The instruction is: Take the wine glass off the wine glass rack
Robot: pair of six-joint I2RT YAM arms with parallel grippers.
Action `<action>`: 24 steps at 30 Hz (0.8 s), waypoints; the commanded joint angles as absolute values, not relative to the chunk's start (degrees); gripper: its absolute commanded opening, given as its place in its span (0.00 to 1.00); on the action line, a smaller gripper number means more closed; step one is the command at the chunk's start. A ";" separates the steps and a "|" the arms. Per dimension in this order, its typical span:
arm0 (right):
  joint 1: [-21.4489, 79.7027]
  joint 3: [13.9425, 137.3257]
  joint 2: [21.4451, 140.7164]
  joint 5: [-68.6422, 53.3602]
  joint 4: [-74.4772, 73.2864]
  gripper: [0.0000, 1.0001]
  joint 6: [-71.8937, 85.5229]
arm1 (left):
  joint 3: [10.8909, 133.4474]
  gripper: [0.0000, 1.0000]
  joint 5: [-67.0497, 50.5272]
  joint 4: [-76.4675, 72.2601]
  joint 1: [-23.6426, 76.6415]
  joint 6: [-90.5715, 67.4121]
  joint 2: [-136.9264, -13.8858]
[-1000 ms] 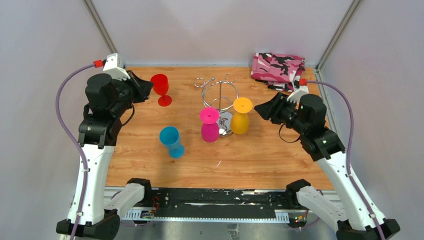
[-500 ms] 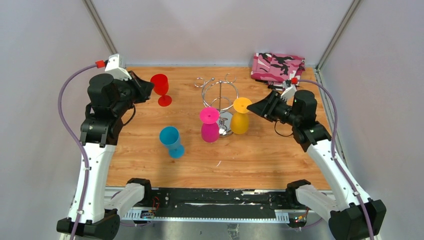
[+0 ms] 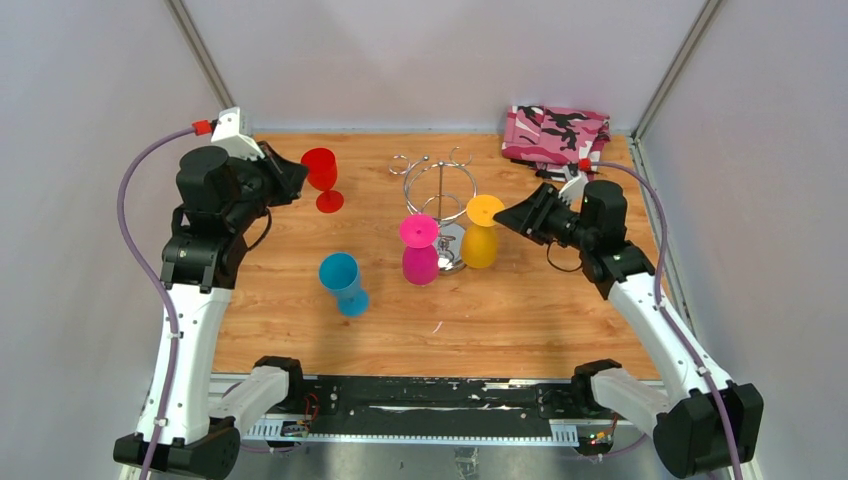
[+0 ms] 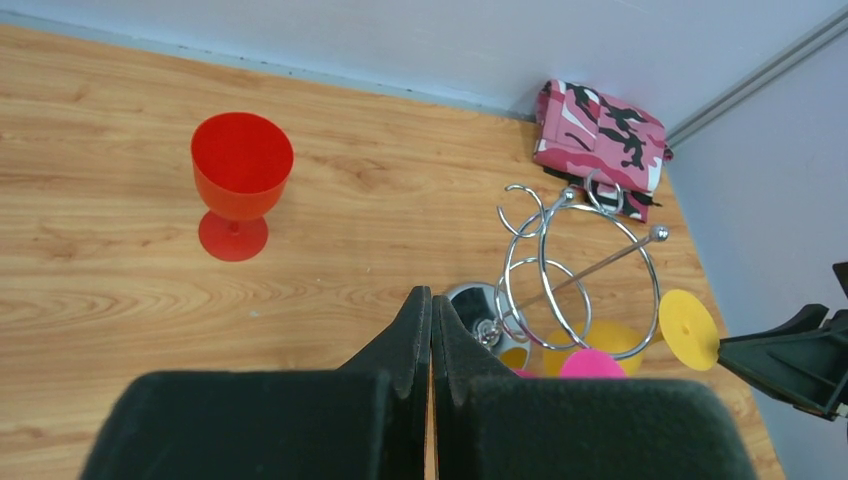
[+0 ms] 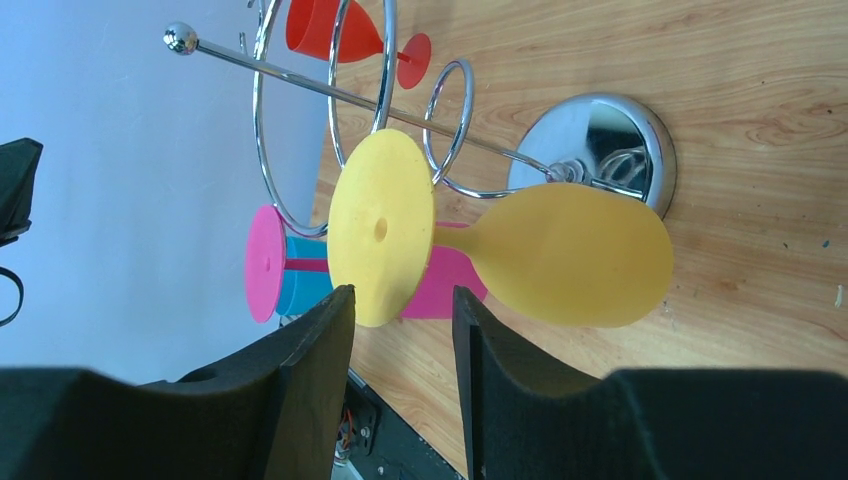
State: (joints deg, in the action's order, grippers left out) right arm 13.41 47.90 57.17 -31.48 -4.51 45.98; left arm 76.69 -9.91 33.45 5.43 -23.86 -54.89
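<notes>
The chrome wire wine glass rack [image 3: 440, 190] stands mid-table with its disc base [image 5: 600, 140] on the wood. A yellow wine glass [image 3: 482, 232] and a pink wine glass [image 3: 419, 250] hang upside down from it. In the right wrist view the yellow glass [image 5: 560, 255] lies just ahead of my fingers, its foot disc [image 5: 380, 228] at their tips. My right gripper [image 3: 508, 217] is open, close to the yellow glass's right side, holding nothing. My left gripper [image 3: 297, 178] is shut and empty, beside the red glass [image 3: 322, 177].
A blue glass [image 3: 343, 281] stands front left of the rack. The red glass stands at the back left. A pink camouflage cloth [image 3: 556, 135] lies folded in the back right corner. Enclosure walls close in the table's sides and back.
My right arm has moved left toward the yellow glass, its open gripper now close beside it. The left arm has hardly moved.
</notes>
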 commanded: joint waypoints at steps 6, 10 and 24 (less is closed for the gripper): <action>12.23 44.91 60.41 -34.12 4.90 0.43 50.53 | 75.86 0.01 -10.56 32.01 5.67 -23.20 -55.63; 12.22 42.72 61.88 -35.48 11.59 0.40 55.08 | 75.53 0.01 -10.49 31.82 5.63 -23.21 -55.62; 12.24 40.48 56.97 -31.07 13.47 0.17 58.69 | 74.60 0.01 -10.89 31.51 5.63 -23.68 -55.33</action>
State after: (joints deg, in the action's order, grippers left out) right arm 13.08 40.25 59.31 -33.04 14.55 58.30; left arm 75.26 -9.98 33.01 5.43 -23.86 -55.66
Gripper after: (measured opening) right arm 0.197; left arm 0.009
